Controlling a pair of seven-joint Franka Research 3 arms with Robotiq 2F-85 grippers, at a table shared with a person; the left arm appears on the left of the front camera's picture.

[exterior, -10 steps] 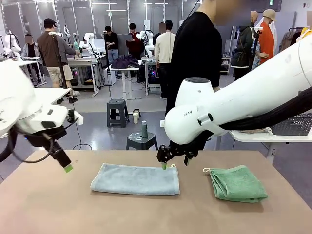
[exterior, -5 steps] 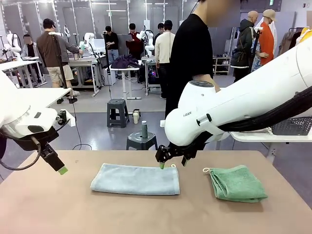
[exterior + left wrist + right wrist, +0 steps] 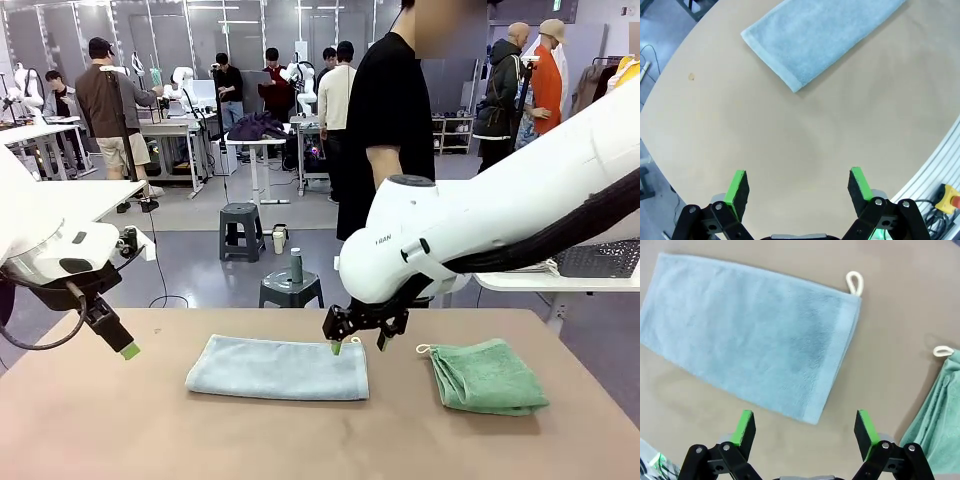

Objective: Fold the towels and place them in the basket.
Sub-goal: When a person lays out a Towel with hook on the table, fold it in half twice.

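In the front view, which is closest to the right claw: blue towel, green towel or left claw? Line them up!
From the right claw:
1. Blue towel, just below it, at the towel's far right corner.
2. Green towel, lying to its right.
3. Left claw, hovering far off on the left side.

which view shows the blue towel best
The right wrist view: it looks down on the blue towel, showing nearly all of it and its white loop. The front view shows the towel at a shallow angle; the left wrist view catches one end of it.
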